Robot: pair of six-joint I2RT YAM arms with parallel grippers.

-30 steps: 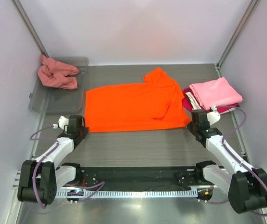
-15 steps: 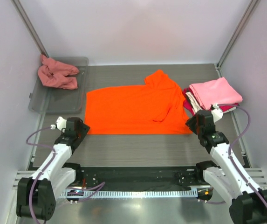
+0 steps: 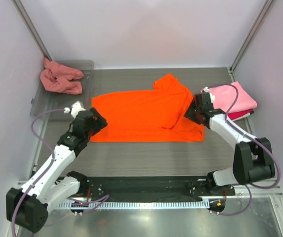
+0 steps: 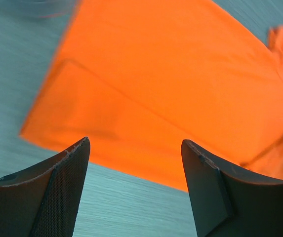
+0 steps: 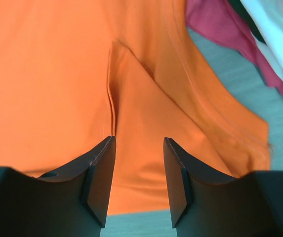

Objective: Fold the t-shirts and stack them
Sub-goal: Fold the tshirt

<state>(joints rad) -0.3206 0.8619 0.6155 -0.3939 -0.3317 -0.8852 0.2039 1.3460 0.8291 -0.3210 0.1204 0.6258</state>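
Two open claws over a flat orange t-shirt (image 3: 141, 116) on a grey desk (image 3: 146, 158)

The left claw (image 4: 134, 143) has its fingers spread wide and empty, at the shirt's near corner, with orange cloth stretching ahead of it. The right claw (image 5: 139, 140), fingers also parted and gripping nothing, hangs over the folded-in sleeve. Just to its right lies a folded light pink t-shirt (image 3: 230, 96) on top of a crimson t-shirt (image 3: 242, 115). Beyond the left claw, a salmon-pink t-shirt (image 3: 60, 79) sits crumpled in a clear tray (image 3: 57, 108)
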